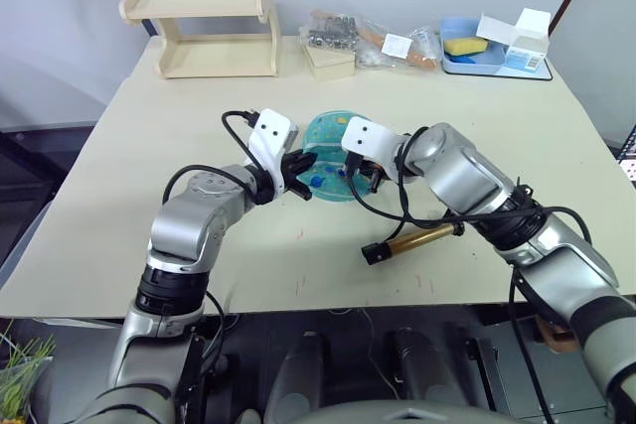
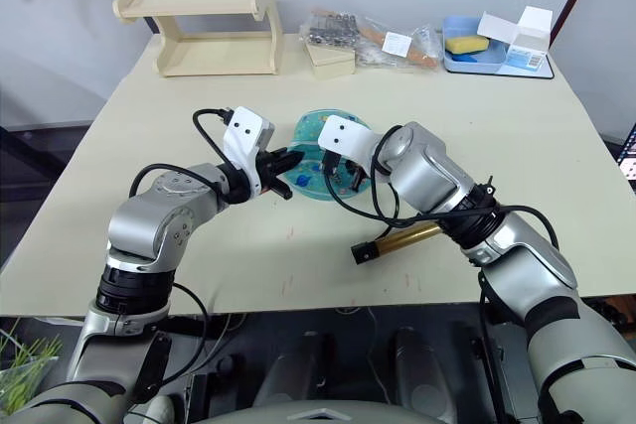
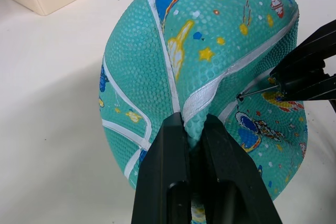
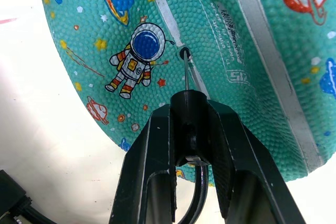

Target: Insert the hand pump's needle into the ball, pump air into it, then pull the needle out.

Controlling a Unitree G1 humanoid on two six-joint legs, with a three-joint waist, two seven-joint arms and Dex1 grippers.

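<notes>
The ball [image 1: 326,136] is teal with cartoon prints, flattened, and stands tilted near the table's middle. My left gripper [image 3: 193,125] is shut on a raised fold of the ball's rim at its left side. At the ball's right side, my right gripper [image 4: 190,109] is shut on the black end of the hose that carries the needle [image 4: 185,74]. The needle's tip is at the ball's small black valve hole [image 4: 184,53], beside an astronaut print. The hand pump [image 1: 412,241], gold with black ends, lies on the table in front of the ball, and its hose loops up to my right gripper.
At the table's back left is a wooden shelf [image 1: 209,27]. A small beige box [image 1: 328,59], clear bags of small items [image 1: 363,35] and a blue tray [image 1: 477,55] with a yellow sponge and a white carton line the back edge.
</notes>
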